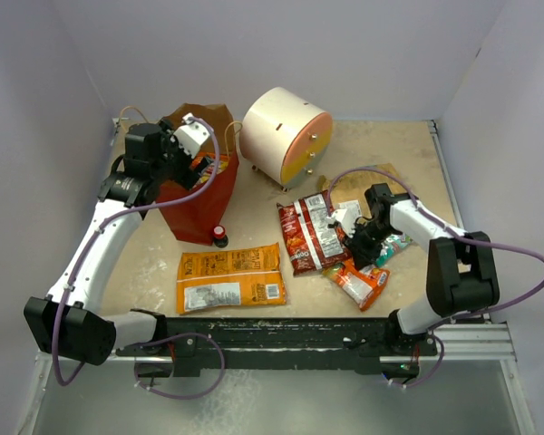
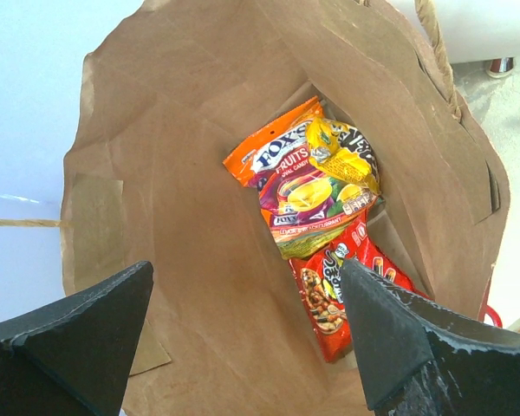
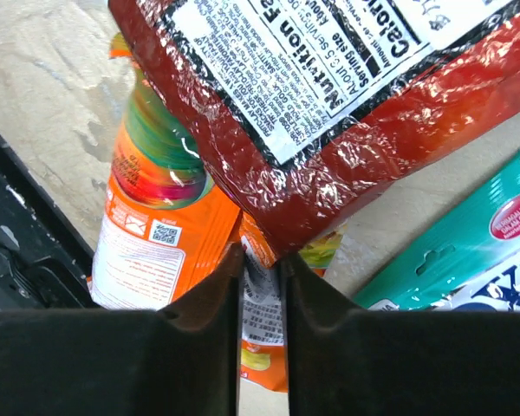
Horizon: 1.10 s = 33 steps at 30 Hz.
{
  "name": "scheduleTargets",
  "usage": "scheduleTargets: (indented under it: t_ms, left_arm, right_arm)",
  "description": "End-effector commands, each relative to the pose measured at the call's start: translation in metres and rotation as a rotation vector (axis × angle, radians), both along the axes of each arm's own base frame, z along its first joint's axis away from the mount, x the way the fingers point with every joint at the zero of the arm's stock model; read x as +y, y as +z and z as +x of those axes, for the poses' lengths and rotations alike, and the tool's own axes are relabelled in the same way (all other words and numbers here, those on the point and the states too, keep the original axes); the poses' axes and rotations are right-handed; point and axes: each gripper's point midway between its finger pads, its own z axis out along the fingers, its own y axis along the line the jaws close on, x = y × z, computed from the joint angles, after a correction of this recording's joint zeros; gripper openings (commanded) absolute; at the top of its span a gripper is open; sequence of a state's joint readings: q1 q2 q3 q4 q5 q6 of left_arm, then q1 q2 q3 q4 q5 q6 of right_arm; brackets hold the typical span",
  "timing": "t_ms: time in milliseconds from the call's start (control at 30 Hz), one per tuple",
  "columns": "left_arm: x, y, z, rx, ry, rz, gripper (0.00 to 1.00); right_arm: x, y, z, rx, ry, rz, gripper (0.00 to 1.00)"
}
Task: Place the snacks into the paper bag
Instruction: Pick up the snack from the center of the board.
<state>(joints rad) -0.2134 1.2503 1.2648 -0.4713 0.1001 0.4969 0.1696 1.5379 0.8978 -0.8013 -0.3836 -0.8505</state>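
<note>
A tall red paper bag with a brown kraft inside stands at ten o'clock, with crinkly snack packets lying in its bottom. The left gripper hangs over its mouth, jaws wide, holding nothing. At four o'clock the right gripper pinches the edge of a small orange packet that is partly under a dark red packet.

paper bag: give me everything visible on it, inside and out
The paper bag stands upright, far left on the table, mouth open. Red outside, creased brown kraft inside, twine handles at the rim. An orange candy packet, a small yellow packet and a red packet lie on its bottom. The left gripper hovers over the mouth, fingers open. A small red-capped bottle sits by its base.
</note>
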Motion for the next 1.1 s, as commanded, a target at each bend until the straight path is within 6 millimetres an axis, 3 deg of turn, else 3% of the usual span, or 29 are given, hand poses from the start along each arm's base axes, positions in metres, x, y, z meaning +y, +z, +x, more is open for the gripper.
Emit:
scheduleTargets:
  t_ms: [0,100,433,633,833,1067]
  left_arm:
    - [0.002,0.028,0.0,-0.096,-0.007,0.008,0.92]
    - [0.002,0.036,0.0,-0.105,-0.012,0.013,0.93]
    - [-0.017,0.06,-0.006,-0.091,-0.102,-0.049,0.95]
    - [-0.043,0.07,-0.021,-0.07,-0.228,-0.132,0.93]
    - [-0.076,0.079,-0.043,-0.03,-0.383,-0.187,0.91]
    - [-0.129,0.082,-0.071,0.022,-0.567,-0.25,0.89]
  right_arm:
    - [0.009,0.003,0.005,-0.018,0.0,0.04,0.13]
    - [0.01,0.017,0.008,-0.05,0.003,0.051,0.0]
    - [0.007,0.061,0.011,-0.172,0.01,0.048,0.0]
    - [0.002,0.122,0.037,-0.374,-0.038,0.035,0.0]
    - [-0.001,0.196,0.083,-0.665,-0.128,0.042,0.0]
    - [0.051,0.271,0.105,-0.817,-0.109,0.343,0.0]
